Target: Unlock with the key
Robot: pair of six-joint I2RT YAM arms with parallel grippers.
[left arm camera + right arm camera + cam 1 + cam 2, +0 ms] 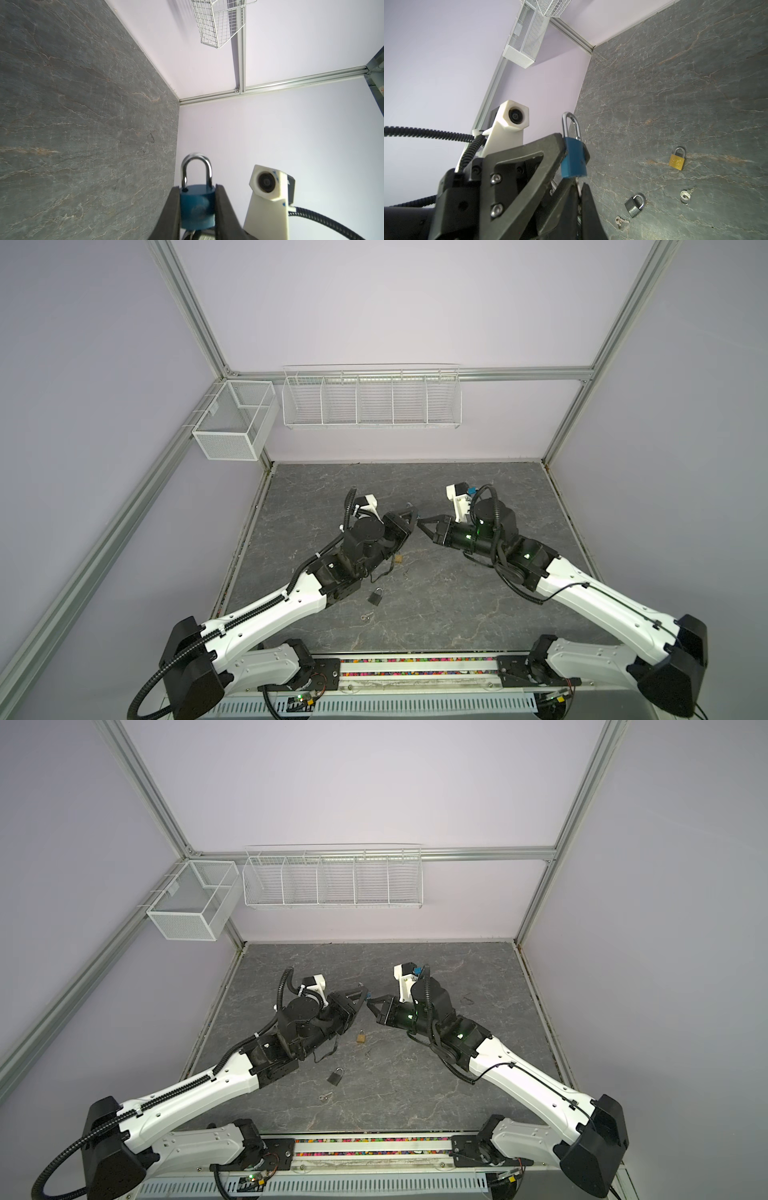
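Note:
My left gripper [196, 188] is shut on the blue padlock [196, 205], one finger on each side of its body, and the steel shackle [196, 166] sticks out past the fingertips. The lock is held above the table, near the middle in both top views. My right gripper [577, 185] meets it from the other side, shut on a thin silver key [578, 181] whose blade runs into the underside of the blue padlock [574, 160]. In a top view the left gripper [365, 995] and right gripper [370, 1002] are tip to tip. I cannot tell whether the shackle is released.
On the grey stone table [457, 593] lie a brass padlock [361, 1037], a grey padlock [375, 596] and two loose keys [366, 617] [686, 194], all nearer the front than the grippers. White wire baskets [372, 400] [235, 420] hang on the back wall.

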